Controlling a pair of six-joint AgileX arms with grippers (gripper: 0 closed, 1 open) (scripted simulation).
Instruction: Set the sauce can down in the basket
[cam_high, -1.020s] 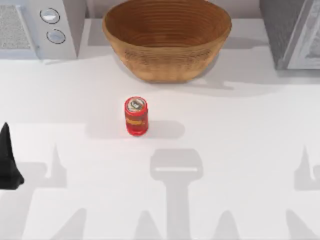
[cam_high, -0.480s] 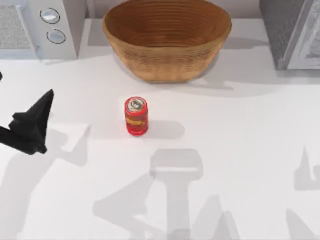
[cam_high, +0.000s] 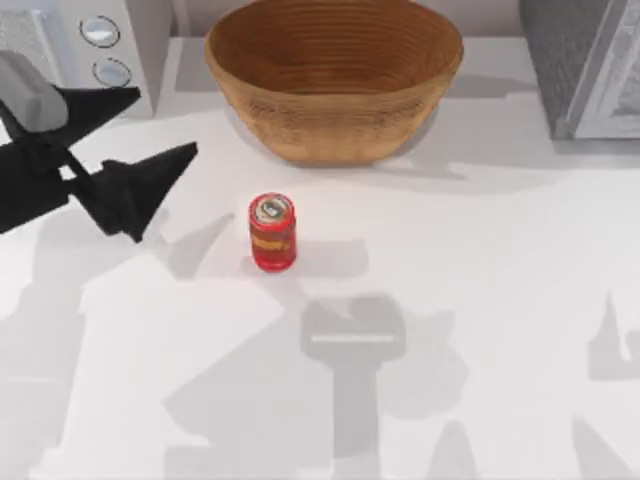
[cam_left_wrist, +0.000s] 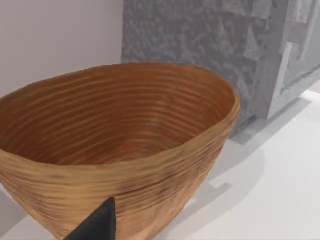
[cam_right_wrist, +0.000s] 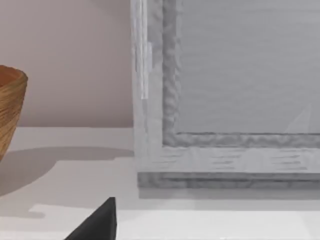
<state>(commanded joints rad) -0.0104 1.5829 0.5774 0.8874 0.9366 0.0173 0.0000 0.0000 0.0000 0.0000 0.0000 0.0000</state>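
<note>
The sauce can (cam_high: 272, 232), red with a yellowish band and a silvery top, stands upright on the white table in front of the basket (cam_high: 333, 125). The basket, a wide tan wicker bowl, sits at the back middle with nothing in it. My left gripper (cam_high: 167, 121) hovers open to the left of the can and apart from it, its black fingers (cam_high: 135, 190) pointing right. The left wrist view looks at the basket (cam_left_wrist: 125, 185) from close by. My right arm is parked; a black fingertip (cam_right_wrist: 102, 222) of it sits off to one side in the right wrist view.
A white appliance with two round knobs (cam_high: 105, 55) stands at the back left, close to my left gripper. A grey textured cabinet (cam_high: 585, 65) fills the back right corner, also seen as the cabinet (cam_right_wrist: 225, 100). Open table lies in front of the can.
My left gripper has swung in from the left edge, rising toward the back and moving right, closer to the can. The can and the basket have not moved.
</note>
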